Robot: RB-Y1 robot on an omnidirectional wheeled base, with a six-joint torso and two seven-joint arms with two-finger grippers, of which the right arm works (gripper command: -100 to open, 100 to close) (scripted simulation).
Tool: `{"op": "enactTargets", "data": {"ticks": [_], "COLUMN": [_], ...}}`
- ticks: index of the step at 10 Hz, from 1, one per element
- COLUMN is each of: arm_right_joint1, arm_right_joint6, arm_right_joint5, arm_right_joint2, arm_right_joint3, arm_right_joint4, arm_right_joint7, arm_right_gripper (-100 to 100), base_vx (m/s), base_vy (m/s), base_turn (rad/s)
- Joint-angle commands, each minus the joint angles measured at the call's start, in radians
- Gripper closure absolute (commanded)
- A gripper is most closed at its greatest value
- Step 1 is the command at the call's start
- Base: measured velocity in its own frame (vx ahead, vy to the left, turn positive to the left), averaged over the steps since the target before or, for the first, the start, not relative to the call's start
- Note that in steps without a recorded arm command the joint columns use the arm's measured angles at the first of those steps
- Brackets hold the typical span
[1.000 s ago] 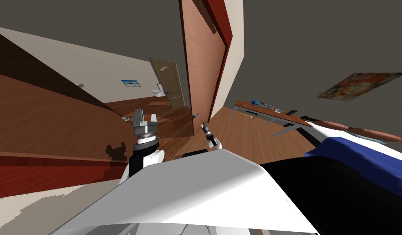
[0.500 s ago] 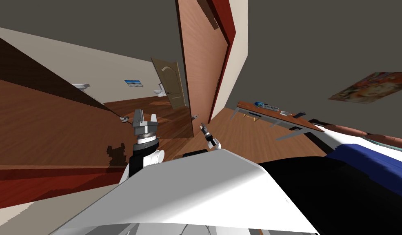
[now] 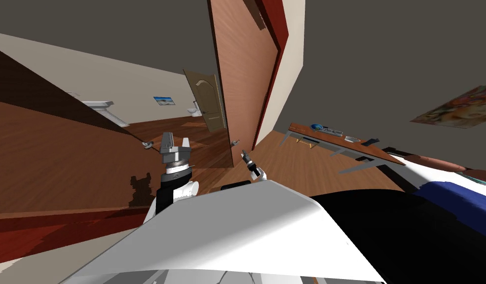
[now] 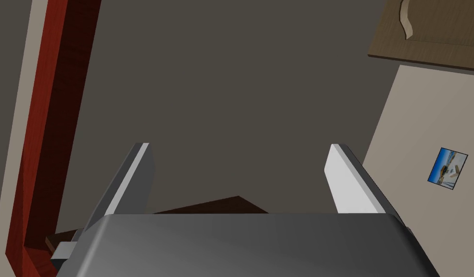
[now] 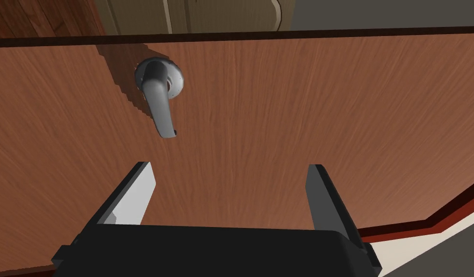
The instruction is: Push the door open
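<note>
Fingers (image 5: 134, 197) of your right gripper (image 5: 229, 167) stand apart before the brown door (image 5: 303, 110); its grey handle (image 5: 159, 96) is at eleven o'clock from them. Your left gripper (image 4: 238, 146) is spread apart also.

Wood-plank floor (image 3: 296, 170), long brown worktop (image 3: 380, 153) on grey brackets, bed (image 3: 434, 172) just past its near end.
Strung along the worktop: a blue round item (image 3: 315, 126) at the far end, then a flat grey one (image 3: 334, 131), a small pale one (image 3: 352, 139) and a dark one (image 3: 371, 142) nearest the bed (all too small to name). On the bed, a blue cover (image 3: 464, 197) and a reddish-brown pillow (image 3: 434, 161).
</note>
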Motion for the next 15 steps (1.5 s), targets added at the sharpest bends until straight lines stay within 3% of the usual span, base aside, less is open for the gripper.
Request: {"op": "enactTargets", "data": {"ticks": [1,2,8,15], "arm_right_joint1": [-0.019,-0.019,-0.087,-0.142], "arm_right_joint6": [-0.006,-0.006,-0.032,-0.053], "arm_right_joint5": [0.014,0.014,0.057,0.091], "arm_right_joint2": [0.004,0.004,0.019,0.037], "arm_right_joint3": [0.006,0.006,0.022,0.035], "arm_right_joint4": [0.047,0.047,0.212,0.344], "arm_right_joint7": [-0.004,-0.004,-0.019,-0.031], "arm_right_gripper": [-100,-100,-100,-100], "base_vx": [0.106,0.075,0.098,0.086], "base_vy": [-0.086,-0.076,-0.096,-0.081], "base_turn": [0.074,0.034,0.062,0.043]}}
